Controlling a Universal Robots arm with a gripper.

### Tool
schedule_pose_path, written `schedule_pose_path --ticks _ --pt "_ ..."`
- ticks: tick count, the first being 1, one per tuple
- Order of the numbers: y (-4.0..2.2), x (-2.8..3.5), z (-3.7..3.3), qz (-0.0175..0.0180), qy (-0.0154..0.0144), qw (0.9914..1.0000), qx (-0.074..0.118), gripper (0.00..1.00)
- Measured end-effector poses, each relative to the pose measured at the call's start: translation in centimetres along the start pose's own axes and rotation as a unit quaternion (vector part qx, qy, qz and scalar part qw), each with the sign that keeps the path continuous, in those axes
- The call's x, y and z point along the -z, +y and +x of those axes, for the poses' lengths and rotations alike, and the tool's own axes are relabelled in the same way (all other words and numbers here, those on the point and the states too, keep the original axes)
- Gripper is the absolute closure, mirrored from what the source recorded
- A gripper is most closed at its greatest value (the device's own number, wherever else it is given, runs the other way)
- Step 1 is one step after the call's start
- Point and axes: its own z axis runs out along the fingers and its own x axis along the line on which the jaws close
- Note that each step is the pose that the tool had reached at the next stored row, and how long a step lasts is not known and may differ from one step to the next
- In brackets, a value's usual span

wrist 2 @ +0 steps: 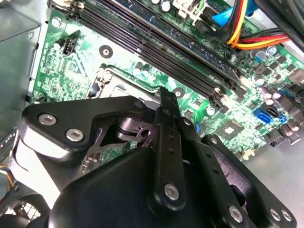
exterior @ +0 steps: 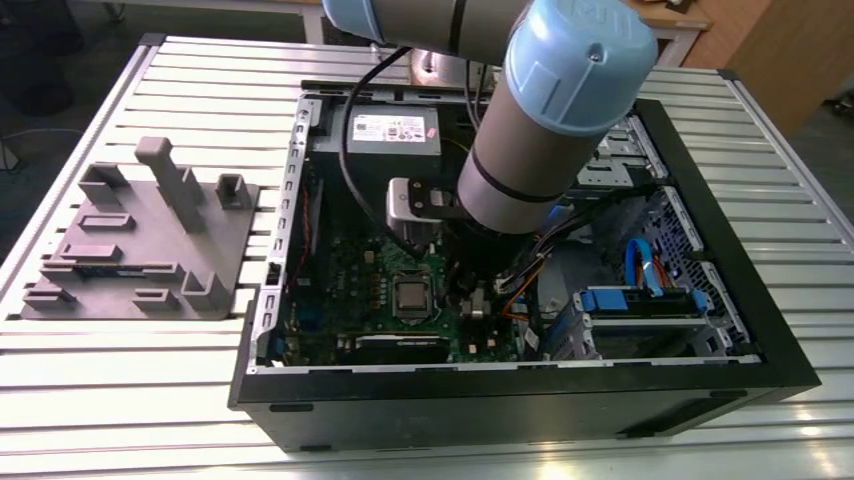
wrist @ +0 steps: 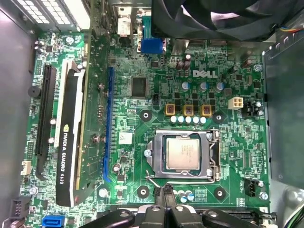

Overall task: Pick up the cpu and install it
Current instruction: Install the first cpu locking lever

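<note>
Cpu (wrist: 184, 154) sits flat in the motherboard (wrist: 156, 95) socket, at 12 o'clock from the pincer (wrist: 165, 194), whose fingers are pressed together, empty. Judged light, rigid, fragile underneath; grip by opposite edges only.

There is one cpu (wrist: 184, 154), one motherboard (wrist: 156, 95), one computer case (exterior: 747, 330), one grey fixture (exterior: 140, 245) and one table (exterior: 80, 400).
</note>
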Motion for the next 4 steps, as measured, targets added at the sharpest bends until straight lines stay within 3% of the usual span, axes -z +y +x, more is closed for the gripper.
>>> schedule_pose_path --ticks 4 --pt "0.00 0.01 0.00 0.0000 -0.0002 1.00000 0.000 0.90"
